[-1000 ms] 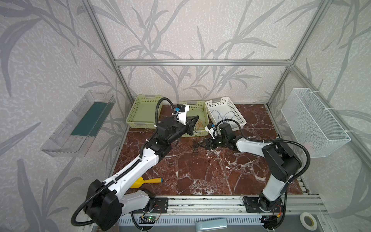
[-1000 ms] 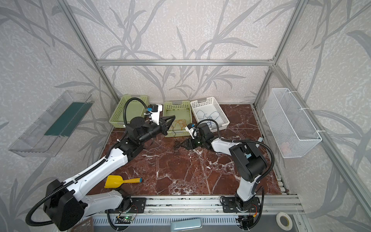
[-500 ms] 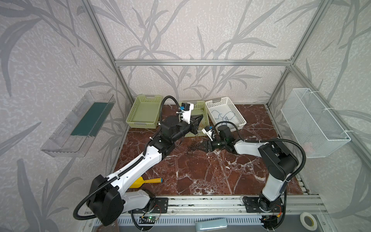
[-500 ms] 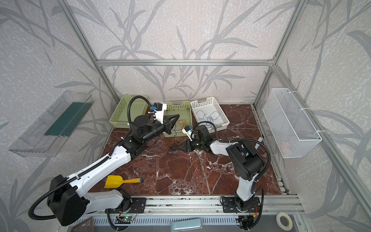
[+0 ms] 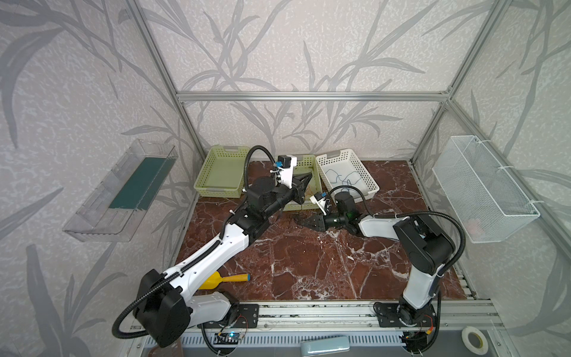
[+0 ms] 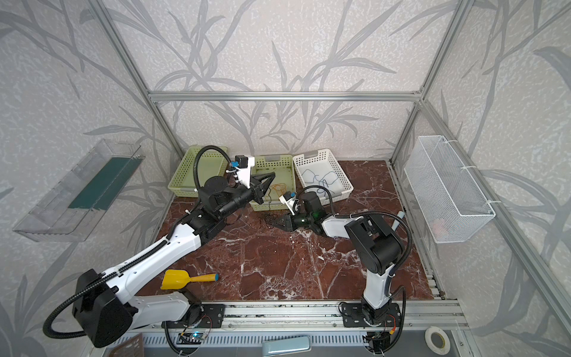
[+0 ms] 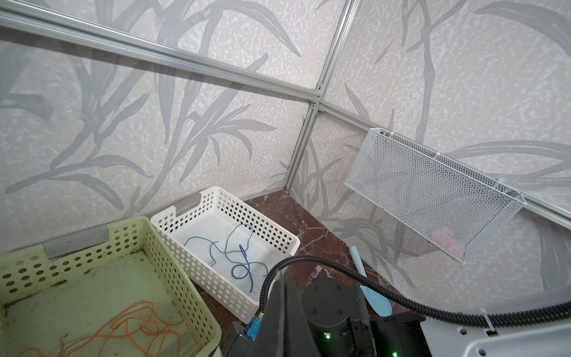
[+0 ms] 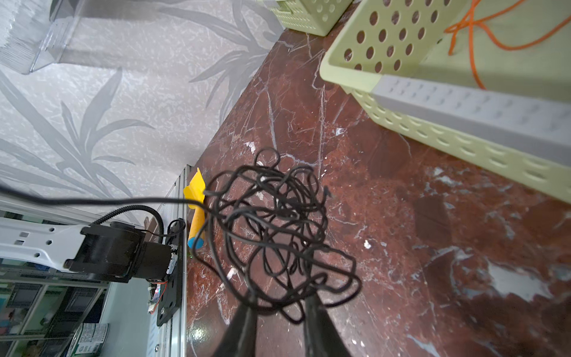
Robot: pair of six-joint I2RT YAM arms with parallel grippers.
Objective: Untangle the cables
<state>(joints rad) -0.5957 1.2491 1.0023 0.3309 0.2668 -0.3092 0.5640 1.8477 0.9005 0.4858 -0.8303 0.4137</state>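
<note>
Orange cables lie in green basket; blue cables in white basket; dark cables a knotted clump hanging above tabletop; right tool straddles its edge, grip unclear; left tool pressed together; unknotting outstanding.

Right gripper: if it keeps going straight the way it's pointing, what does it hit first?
The black cable tangle. In the right wrist view it sits right at the tips of the right gripper, with strands lying across the gap between the parted jaws. Beyond it, probably only bare table.
</note>
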